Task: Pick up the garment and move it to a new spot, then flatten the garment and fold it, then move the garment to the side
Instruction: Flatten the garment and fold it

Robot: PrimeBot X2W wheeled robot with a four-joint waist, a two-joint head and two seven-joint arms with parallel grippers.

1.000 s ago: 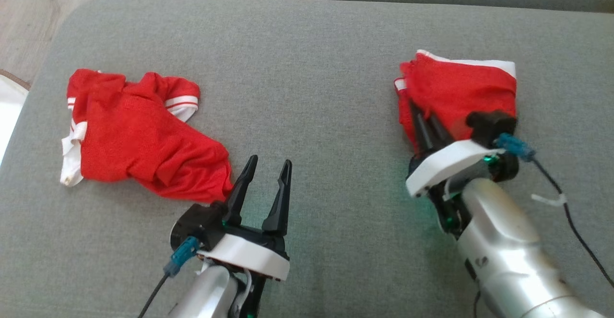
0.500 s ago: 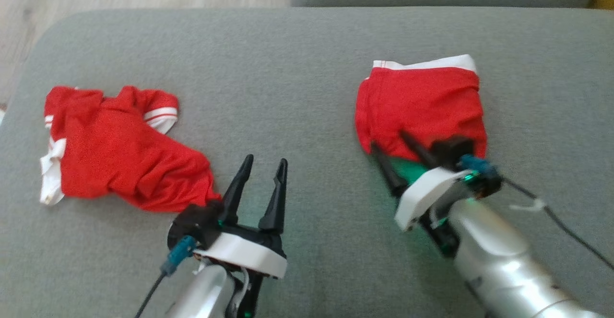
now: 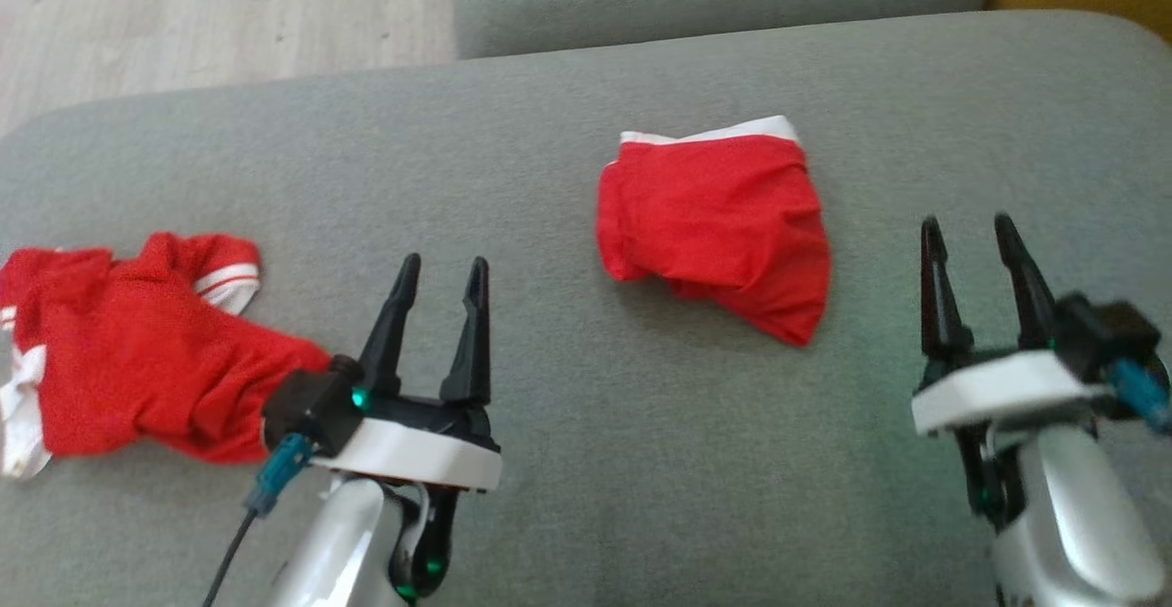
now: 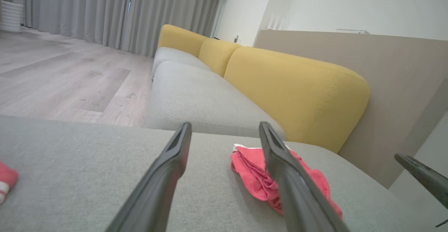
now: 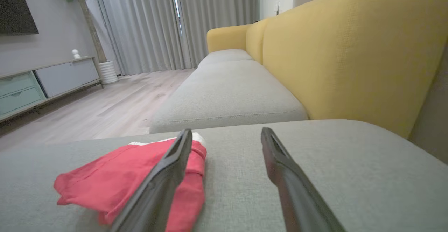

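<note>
— Where are the shorts?
— Lying free on the grey cushion, ahead of both arms and between them. Nothing touches them.
— And the fingers?
— Both pairs are spread wide with nothing in them. The right gripper stands off to the shorts' right and the left gripper off to their left. The right looks the nearer of the 2.
— Which way do they lie?
— The white waistband is on the far edge, away from the robot. The long axis runs from the far left corner down to a hem tip pointing near and right, toward the right gripper. They look folded to me, 1 flat packet with a few wrinkles.
— So what's next, you reckon?
— My guess is the shirt. It's crumpled at the cushion's left end, well apart from the shorts. Its right end lies just beside the left gripper's wrist, behind the fingertips rather than ahead of them.
— So the left arm takes it?
— It's much the nearer. The shirt's long axis runs left to right, with a white-cuffed sleeve on the far side, so those fingers would have to swing left and draw back to meet cloth.
</note>
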